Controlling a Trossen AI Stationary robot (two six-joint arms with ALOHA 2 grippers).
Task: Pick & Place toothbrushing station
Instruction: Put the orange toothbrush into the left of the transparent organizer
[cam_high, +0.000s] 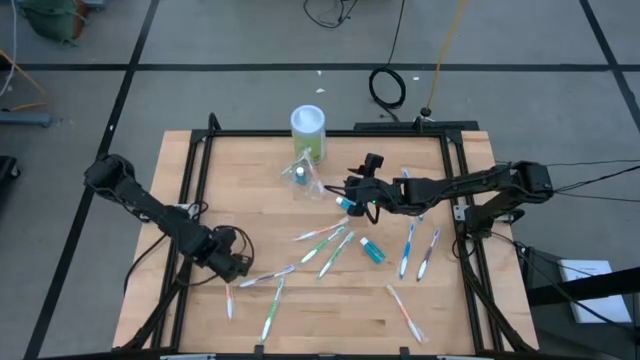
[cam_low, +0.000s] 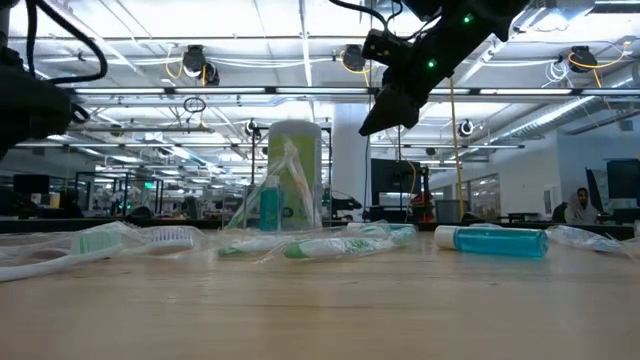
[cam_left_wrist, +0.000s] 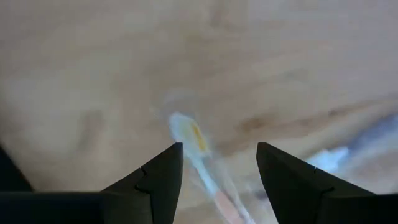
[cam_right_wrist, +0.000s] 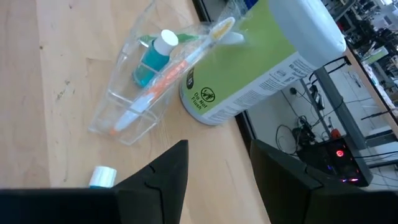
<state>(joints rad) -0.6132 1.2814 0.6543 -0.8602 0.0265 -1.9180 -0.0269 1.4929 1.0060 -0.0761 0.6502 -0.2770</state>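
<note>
The toothbrushing station is a see-through holder standing on the table just in front of the green canister with a white lid. It holds an orange-and-white toothbrush and a small blue bottle. It also shows in the right wrist view and the low view. My right gripper is open and empty, above the table to the right of the holder; it shows high in the low view. My left gripper is open at the near left, its fingers on either side of a toothbrush lying on the table.
Several wrapped toothbrushes lie loose mid-table, more lie at the right and near the front edge. A blue tube lies among them. A black frame rail runs round the table.
</note>
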